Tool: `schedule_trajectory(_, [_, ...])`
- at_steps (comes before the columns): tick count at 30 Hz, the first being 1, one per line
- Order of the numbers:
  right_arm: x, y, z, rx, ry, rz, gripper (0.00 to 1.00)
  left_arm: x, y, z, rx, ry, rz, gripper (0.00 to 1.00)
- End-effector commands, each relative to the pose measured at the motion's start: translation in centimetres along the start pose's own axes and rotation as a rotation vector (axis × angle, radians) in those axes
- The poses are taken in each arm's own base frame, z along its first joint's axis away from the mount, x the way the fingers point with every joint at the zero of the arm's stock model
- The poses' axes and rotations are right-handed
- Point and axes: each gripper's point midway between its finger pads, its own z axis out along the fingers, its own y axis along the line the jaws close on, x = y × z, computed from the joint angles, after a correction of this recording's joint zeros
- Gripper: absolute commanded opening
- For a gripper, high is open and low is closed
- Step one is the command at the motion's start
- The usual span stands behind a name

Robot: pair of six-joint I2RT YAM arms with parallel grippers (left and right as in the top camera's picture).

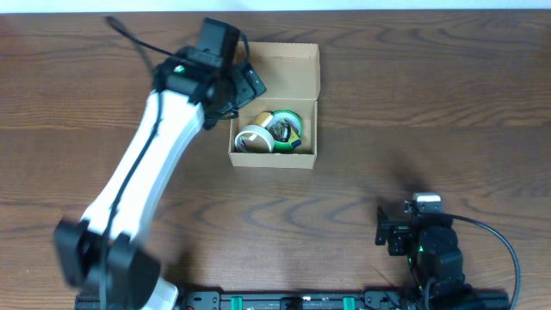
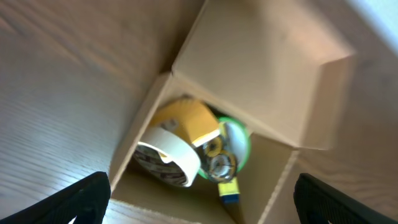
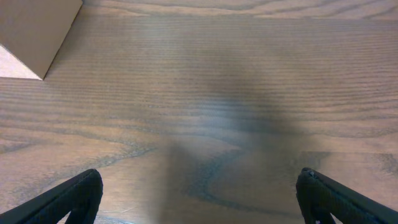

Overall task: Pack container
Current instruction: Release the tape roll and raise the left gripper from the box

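Observation:
The container, a tan cardboard box point(image 1: 306, 153) with its flap lid point(image 1: 288, 69) open toward the back, stands at the table's middle. Inside lie a white tape roll point(image 1: 253, 138), a yellow roll point(image 1: 281, 116) and a green roll point(image 1: 295, 129). The left wrist view shows the box point(image 2: 261, 87) with the white roll point(image 2: 168, 152), the yellow roll point(image 2: 193, 121), the green roll point(image 2: 239, 146) and a small yellow-and-blue item point(image 2: 227, 190). My left gripper point(image 1: 245, 82) point(image 2: 199, 202) is open and empty above the box's left side. My right gripper point(image 1: 392, 232) point(image 3: 199, 199) is open and empty near the front right.
Dark wood table point(image 1: 430, 112) all around. A corner of the box point(image 3: 34, 34) shows at the top left of the right wrist view. A black rail point(image 1: 284, 301) runs along the front edge.

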Motion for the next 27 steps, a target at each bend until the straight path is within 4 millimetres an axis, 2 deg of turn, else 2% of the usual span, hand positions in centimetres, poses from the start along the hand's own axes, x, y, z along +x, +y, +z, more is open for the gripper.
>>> schedule_trajectory(1, [0.0, -0.1, 0.0, 0.005, -0.002, -0.010, 0.99, -2.8, 0.3, -5.5, 0.015, -0.194, 0.051, 0.96])
schedule_trajectory(7, [0.0, -0.1, 0.0, 0.006, -0.002, -0.010, 0.99, -4.3, 1.2, -12.8, 0.039, -0.392, 0.162, 0.95])
schedule_trajectory(12, [0.0, -0.1, 0.0, 0.005, -0.002, -0.010, 0.99, -3.9, 1.3, -16.1, 0.102, -0.441, 0.154, 0.95])
schedule_trajectory(23, [0.0, -0.1, 0.0, 0.006, -0.002, -0.011, 0.99, -2.6, 3.0, -15.1, 0.024, -0.376, 0.164, 0.95])
schedule_trajectory(27, [-1.6, -0.7, 0.0, 0.040, -0.071, 0.004, 0.99, -2.0, 3.8, -14.5, -0.011, -0.338, 0.170, 0.95])
